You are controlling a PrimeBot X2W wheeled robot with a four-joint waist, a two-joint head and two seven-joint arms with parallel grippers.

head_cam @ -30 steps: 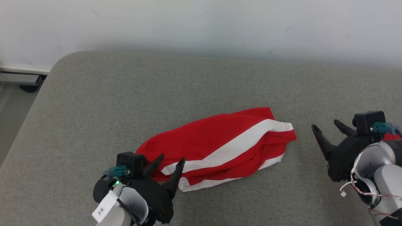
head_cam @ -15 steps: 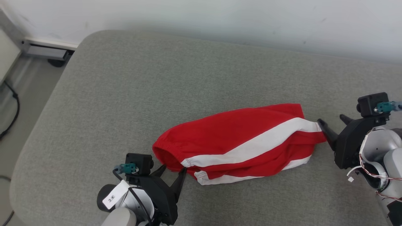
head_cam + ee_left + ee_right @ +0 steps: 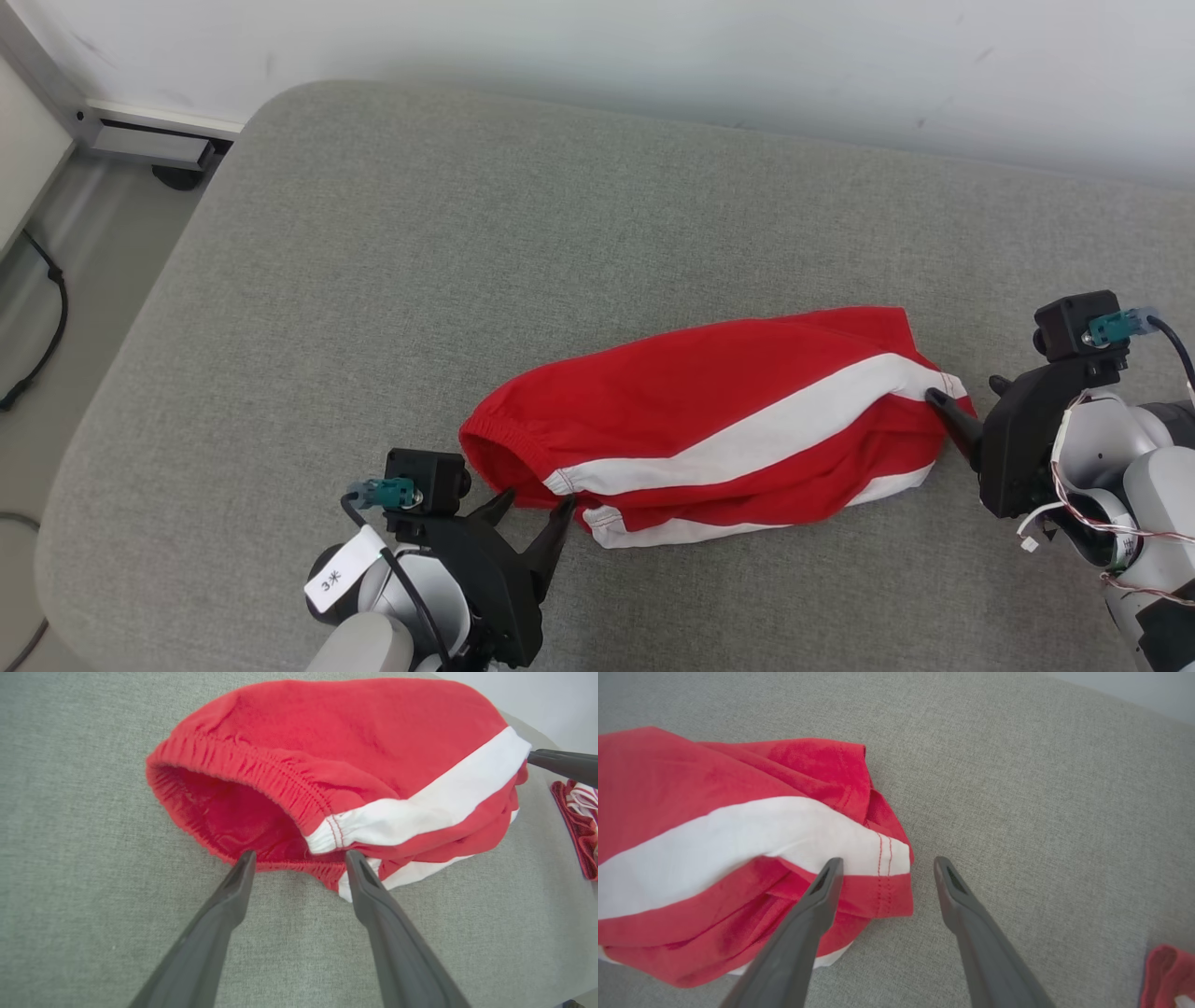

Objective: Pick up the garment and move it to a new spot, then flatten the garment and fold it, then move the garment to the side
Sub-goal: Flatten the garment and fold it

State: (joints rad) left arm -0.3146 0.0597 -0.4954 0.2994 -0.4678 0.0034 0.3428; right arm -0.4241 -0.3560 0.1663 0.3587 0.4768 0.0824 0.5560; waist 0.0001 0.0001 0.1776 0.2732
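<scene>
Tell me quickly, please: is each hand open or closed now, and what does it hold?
Left hand: open, holding nothing, tips at the waistband of the red shorts.
Right hand: open, holding nothing, tips astride their hem.

i read this as a bare test room, lab-like: a grey upholstered pad (image 3: pixel 373 280) serves as my work surface, a plain white wall (image 3: pixel 653 56) stands right behind it, and 1 loose black cable (image 3: pixel 63 308) trails on the floor (image 3: pixel 112 215) to its left.

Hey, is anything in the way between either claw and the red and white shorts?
Nothing visible is. The open left claw is right at the waistband of the shorts, and the open right claw brackets their hem corner on the grey cushion.
</scene>
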